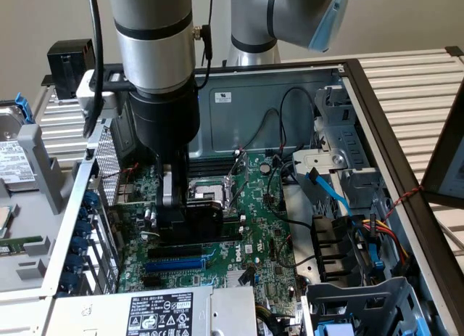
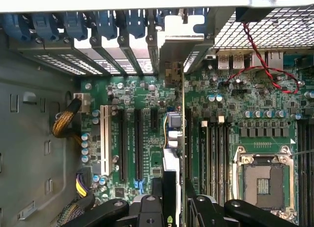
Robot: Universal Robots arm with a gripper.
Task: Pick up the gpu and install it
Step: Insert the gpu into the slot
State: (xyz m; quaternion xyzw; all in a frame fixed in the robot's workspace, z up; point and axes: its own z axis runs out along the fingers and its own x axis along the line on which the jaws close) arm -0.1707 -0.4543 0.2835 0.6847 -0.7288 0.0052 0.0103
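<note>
Motherboard | jaws grip gpu | gpu upright over expansion slots

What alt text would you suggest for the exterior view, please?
The arm's pincer holds the gpu upright over the expansion slots of a green motherboard, inside an open computer case.

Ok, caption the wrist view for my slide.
Gripper holds the gpu edge-on over the expansion slots of the motherboard.
</note>
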